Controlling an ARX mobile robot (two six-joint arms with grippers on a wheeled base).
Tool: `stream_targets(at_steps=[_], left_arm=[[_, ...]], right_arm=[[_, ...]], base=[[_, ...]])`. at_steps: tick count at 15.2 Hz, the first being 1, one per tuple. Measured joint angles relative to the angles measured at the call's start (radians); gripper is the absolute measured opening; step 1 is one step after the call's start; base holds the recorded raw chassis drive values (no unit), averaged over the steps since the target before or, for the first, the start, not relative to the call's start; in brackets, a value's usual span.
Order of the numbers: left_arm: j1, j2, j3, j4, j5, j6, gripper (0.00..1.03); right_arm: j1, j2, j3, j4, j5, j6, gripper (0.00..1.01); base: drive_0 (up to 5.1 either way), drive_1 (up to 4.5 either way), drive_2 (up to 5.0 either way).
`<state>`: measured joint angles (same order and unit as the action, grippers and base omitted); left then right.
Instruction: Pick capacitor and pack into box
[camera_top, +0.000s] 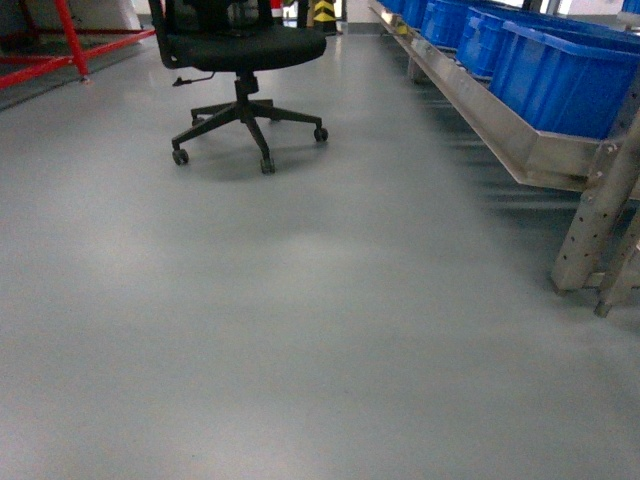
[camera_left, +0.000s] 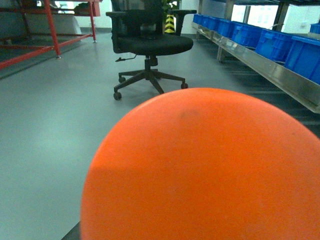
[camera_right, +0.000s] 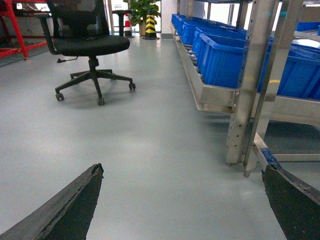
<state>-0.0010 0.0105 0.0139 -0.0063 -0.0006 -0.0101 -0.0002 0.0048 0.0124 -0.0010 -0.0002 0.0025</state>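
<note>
The capacitor (camera_left: 200, 167) is filling the lower centre of the left wrist view, pressed right up against the camera; the left gripper's jaws are not showing, so I cannot tell its grip. The right gripper (camera_right: 182, 210) is hanging wide apart and empty, its fingers (camera_right: 65, 210) sitting in the bottom corners. Blue bins (camera_right: 220, 57) are lining the steel rack (camera_right: 250, 85) at upper right; their contents are hidden. An office chair (camera_top: 240, 45) is standing at upper left.

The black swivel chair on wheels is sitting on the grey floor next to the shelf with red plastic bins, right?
Almost. The black swivel chair on wheels does sit on the grey floor, but the plastic bins on the metal shelf are blue, not red. The head view shows this.
</note>
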Motion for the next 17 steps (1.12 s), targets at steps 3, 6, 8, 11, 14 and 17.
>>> stream_targets(at_steps=[3,6,8,11,14,17], left_arm=[[0.000,0.000,0.000,0.000,0.000,0.000,0.44],[0.000,0.000,0.000,0.000,0.001,0.000,0.44],[0.000,0.000,0.000,-0.001,0.000,0.000,0.44],[0.000,0.000,0.000,0.000,0.000,0.000,0.44],[0.000,0.000,0.000,0.003,0.002,0.000,0.44],[0.000,0.000,0.000,0.002,0.000,0.000,0.44]], right_arm=[[0.000,0.000,0.000,-0.005,0.000,0.000,0.98],[0.000,0.000,0.000,-0.006,0.000,0.000,0.98],[0.000,0.000,0.000,-0.006,0.000,0.000,0.98],[0.000,0.000,0.000,-0.004,0.000,0.000,0.98],[0.000,0.000,0.000,-0.001,0.000,0.000,0.98],[0.000,0.000,0.000,-0.001,0.000,0.000,0.98]], base=[[-5.0,2.44,2.4],[-5.0,2.44,2.4],[-5.0,2.44,2.4],[-5.0,2.44,2.4],[-5.0,2.44,2.4],[-5.0,2.46,2.5]])
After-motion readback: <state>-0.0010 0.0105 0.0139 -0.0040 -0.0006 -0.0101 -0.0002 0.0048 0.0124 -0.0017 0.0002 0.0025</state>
